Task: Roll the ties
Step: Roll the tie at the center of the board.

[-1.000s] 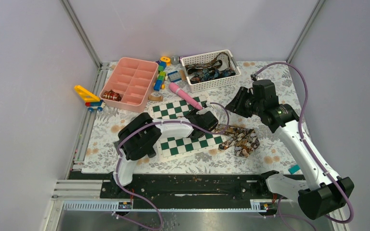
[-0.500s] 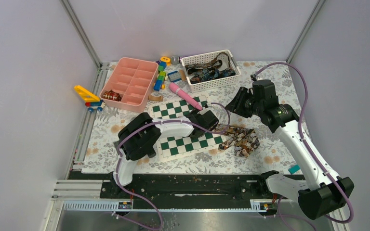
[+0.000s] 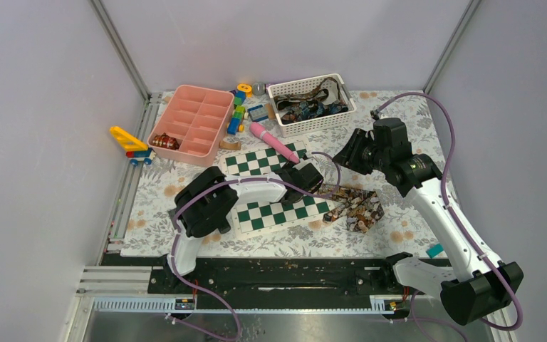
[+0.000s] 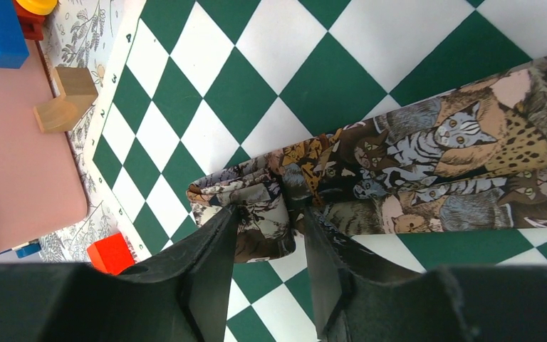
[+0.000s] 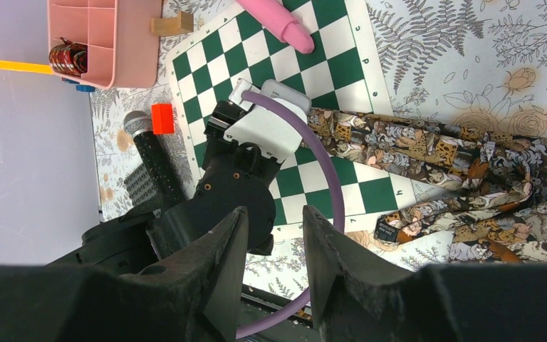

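Note:
A cat-patterned brown tie (image 4: pixel 413 164) lies across the green-and-white chessboard (image 4: pixel 313 78), its narrow end folded over. My left gripper (image 4: pixel 271 214) is open and low over that folded end, one finger on each side of it. In the top view the left gripper (image 3: pixel 315 187) sits away from the tie's bunched wide part (image 3: pixel 357 206). My right gripper (image 5: pixel 274 214) is open and empty, held high (image 3: pixel 349 153) and looking down on the tie (image 5: pixel 427 153). A small rolled tie (image 3: pixel 164 142) sits in the pink tray (image 3: pixel 203 107). More ties (image 3: pixel 306 108) fill the white basket (image 3: pixel 320 122).
A pink cylinder (image 3: pixel 274 142) lies on the far chessboard half (image 3: pixel 253 162). Toy blocks (image 3: pixel 237 114) stand between the tray and the basket. A yellow toy (image 3: pixel 129 139) lies at the left edge. A wooden block (image 4: pixel 64 107) and a red block (image 4: pixel 110 253) lie by the board.

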`<state>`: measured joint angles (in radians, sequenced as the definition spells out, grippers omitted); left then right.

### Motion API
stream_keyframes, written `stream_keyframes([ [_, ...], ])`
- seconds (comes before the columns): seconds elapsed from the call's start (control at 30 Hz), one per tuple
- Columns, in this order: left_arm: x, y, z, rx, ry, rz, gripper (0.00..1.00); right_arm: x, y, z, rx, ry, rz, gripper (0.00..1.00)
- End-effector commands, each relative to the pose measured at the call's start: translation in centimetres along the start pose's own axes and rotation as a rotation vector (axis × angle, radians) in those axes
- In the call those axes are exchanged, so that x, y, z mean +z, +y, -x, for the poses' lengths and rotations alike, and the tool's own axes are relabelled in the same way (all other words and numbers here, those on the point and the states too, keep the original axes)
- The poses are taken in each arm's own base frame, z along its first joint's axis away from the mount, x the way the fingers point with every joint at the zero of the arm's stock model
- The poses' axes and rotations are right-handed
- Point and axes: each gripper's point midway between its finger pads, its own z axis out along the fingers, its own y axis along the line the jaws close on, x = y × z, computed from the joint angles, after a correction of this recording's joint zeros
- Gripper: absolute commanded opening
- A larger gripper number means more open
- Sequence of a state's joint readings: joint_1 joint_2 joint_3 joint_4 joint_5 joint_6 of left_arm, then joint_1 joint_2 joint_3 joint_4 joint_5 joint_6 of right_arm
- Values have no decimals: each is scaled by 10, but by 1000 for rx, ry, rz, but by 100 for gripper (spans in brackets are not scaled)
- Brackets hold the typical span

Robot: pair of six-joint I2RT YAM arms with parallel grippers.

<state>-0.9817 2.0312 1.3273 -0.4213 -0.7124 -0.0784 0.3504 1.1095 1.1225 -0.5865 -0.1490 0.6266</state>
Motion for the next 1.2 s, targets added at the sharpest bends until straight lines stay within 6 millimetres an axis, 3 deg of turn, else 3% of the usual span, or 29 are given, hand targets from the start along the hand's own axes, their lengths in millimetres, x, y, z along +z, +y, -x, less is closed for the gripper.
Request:
stream_keyframes([
  [0.0,-8,-7,17,-49,-35,-51,39,-5,4,5,8,-17,19,42],
  [0.5,-4,-16,10,-116,-21,-139,37,-4,1,3,8,-17,11,42],
  [1.17,-32,23,46,-176,-125,-66,41,-5,2,6,7,-26,9,42],
])
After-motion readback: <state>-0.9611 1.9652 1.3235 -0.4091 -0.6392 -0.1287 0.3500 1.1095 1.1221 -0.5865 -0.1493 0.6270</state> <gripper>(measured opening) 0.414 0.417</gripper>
